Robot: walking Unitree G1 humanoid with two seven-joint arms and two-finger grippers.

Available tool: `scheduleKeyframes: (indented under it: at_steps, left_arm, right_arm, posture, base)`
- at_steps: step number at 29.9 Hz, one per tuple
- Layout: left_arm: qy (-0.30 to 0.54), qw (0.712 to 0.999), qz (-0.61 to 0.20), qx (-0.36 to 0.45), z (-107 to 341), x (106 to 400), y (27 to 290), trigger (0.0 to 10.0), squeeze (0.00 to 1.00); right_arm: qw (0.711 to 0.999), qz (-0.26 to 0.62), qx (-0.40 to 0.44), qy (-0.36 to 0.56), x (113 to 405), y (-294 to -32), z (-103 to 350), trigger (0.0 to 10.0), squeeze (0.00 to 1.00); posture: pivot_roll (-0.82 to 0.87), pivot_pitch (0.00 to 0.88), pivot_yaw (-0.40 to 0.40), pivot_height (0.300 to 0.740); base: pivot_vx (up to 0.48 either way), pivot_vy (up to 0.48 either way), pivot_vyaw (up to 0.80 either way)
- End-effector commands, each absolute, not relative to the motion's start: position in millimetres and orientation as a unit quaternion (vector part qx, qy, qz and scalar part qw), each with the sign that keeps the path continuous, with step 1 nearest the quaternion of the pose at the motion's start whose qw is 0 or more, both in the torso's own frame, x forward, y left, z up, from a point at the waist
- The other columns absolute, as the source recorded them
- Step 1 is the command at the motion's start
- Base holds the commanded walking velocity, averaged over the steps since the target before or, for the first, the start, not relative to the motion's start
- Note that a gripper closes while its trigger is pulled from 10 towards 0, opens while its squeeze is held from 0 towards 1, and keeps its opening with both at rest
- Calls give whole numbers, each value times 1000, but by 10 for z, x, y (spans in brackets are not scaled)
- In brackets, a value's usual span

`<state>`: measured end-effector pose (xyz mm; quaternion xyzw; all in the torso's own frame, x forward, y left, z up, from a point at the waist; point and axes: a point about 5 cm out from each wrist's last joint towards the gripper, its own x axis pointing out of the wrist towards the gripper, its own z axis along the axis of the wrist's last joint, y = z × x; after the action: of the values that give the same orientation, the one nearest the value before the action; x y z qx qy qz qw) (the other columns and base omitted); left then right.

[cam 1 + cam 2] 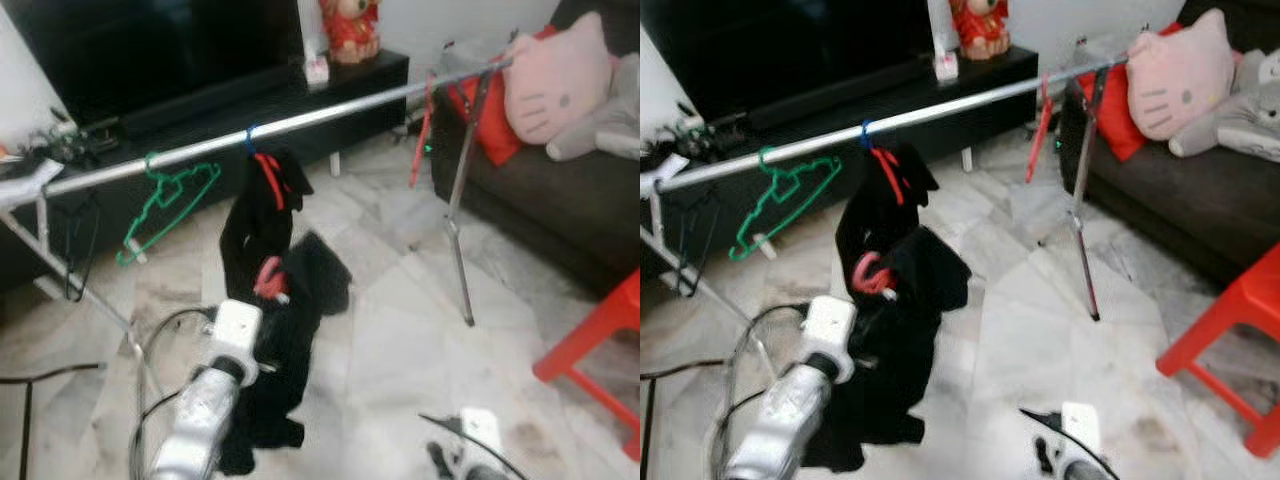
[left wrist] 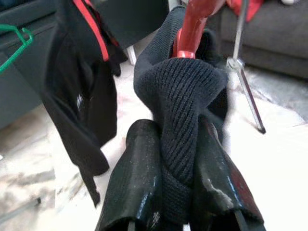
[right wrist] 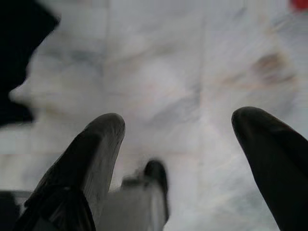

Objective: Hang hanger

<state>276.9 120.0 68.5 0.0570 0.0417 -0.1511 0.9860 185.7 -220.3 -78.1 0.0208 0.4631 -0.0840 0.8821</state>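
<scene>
Left gripper [image 2: 180,192] pinching black knit garment [image 2: 185,96] draped over red hanger [image 2: 195,24], held below metal rail [image 1: 300,120], not yet hooked. Second black garment [image 1: 265,215] already hanging on rail, green hanger [image 1: 165,205] beside it. My right gripper [image 3: 175,159] low over marble floor [image 3: 168,72], fingers spread, holding nothing.

No readable text, small white mark on black garment [image 2: 79,102] illegible
</scene>
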Motion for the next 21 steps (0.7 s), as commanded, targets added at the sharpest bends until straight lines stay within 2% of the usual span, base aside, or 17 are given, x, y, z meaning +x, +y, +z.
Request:
scheduleKeyframes:
  at_steps: [1,21]
  left_arm:
    - [29,989,-132,62,753,2809,1333,10000,0]
    - [34,987,-143,63,738,2816,1294,10000,0]
  right_arm:
    - [887,-63,27,458,1930,-2049,-774,10000,0]
    - [884,-60,21,464,1929,-2048,-777,10000,0]
  posture:
    - [-156,0,81,732]
    - [-155,0,76,732]
  base:
    - [330,0,0]
    - [330,0,0]
